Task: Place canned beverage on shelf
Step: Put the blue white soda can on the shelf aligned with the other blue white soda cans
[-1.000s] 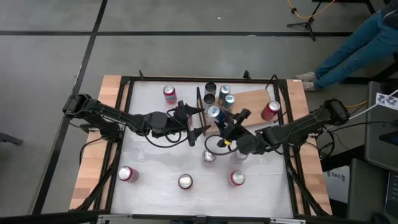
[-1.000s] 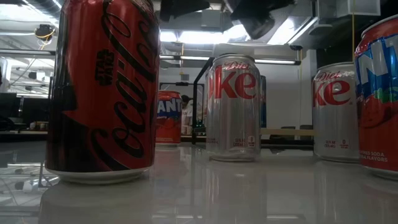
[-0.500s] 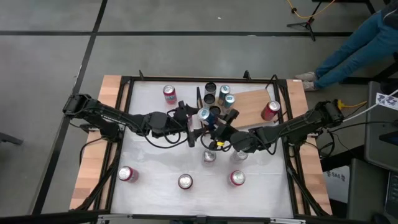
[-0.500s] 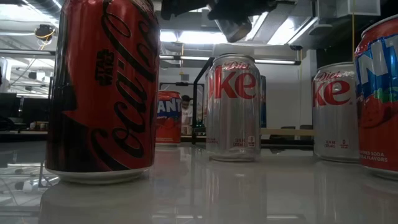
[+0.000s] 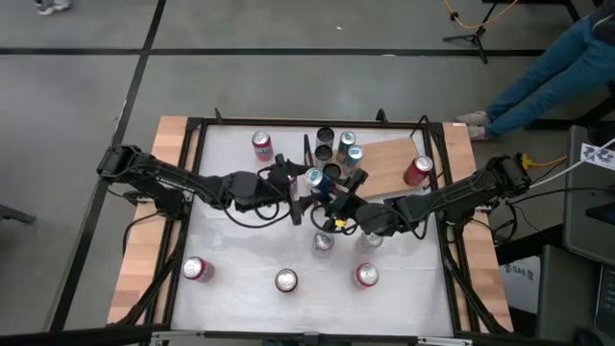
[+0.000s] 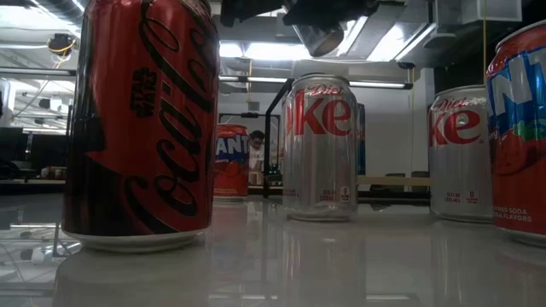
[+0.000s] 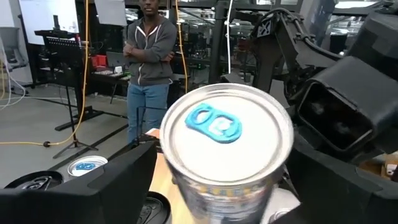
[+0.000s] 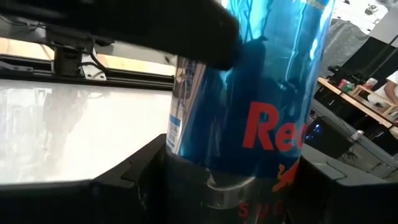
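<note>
Moved: blue can [image 5: 313,178] and right gripper [image 5: 324,189] now nearer the left arm than a second ago; hardly any shift over the last half second.
Blue can, place: in the air above the white table [image 5: 240,250], just off the framed end of the shelf [image 5: 386,157], between the two grippers.
Blue can, axis: top with blue tab turned up and toward the left wrist camera; long axis tilted, exact angle not readable.
Right gripper: closed on the lower body of the blue can, fingers part-way apart.
Left gripper [image 5: 304,187]: spread wide, one finger each side of the can's top end; contact with the can not readable.
Count, shelf: two dark-topped cans [image 5: 325,144], two pale blue-topped cans [image 5: 350,147], one red can [image 5: 417,170] toward the board's right end; possibly a further dark top, unclear.
Count, bare table: five red cans, one at the back [image 5: 261,144], one partly hidden under the left gripper and three along the front [image 5: 286,280]; two silver cans [image 5: 323,242] under the right arm.
Count, held: one.
Room: a person [image 7: 149,56] standing with arms folded beyond the table.
</note>
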Controlling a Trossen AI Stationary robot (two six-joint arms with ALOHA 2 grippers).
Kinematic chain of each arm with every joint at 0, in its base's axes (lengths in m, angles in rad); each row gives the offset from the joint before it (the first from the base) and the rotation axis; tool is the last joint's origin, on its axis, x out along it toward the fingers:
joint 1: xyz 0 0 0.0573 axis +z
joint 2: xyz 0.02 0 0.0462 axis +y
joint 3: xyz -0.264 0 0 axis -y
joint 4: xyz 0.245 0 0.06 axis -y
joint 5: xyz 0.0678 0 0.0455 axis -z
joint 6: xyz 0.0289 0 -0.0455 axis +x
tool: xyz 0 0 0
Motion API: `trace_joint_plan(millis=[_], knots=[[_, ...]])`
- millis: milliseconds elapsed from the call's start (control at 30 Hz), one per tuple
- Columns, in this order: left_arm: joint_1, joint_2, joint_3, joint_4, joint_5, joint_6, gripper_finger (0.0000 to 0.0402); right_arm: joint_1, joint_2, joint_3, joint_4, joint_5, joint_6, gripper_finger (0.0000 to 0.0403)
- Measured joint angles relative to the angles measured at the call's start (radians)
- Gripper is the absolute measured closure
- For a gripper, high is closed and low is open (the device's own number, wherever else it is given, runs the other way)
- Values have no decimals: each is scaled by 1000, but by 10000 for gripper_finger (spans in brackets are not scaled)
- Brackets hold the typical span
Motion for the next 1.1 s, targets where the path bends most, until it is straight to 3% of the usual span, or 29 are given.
trace_joint_plan(millis=[567,1100], knots=[[12,0,0,-2,44,-1,68,0,0,0,2,0,0,164],[12,0,0,-2,48,-1,200,0,-1,0,1,1,0,164]])
